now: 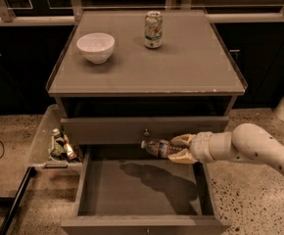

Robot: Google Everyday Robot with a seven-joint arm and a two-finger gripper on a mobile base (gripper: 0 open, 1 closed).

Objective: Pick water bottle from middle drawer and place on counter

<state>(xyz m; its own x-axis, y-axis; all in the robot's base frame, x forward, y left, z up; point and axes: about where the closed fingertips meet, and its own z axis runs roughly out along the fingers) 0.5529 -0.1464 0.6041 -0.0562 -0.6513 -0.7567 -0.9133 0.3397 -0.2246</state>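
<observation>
Camera view: we find the pincer (177,149) clasping the water bottle (156,147) horizontally above the middle drawer (132,199), near its back edge, likely to clear its walls toward the surface (181,67).

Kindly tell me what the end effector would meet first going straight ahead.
The end effector, holding the water bottle over the middle drawer, points leftward: probably the drawer's floor, depth unclear.

The claw (177,149) above the middle drawer (132,197) hides part of the water bottle (156,147).
</observation>
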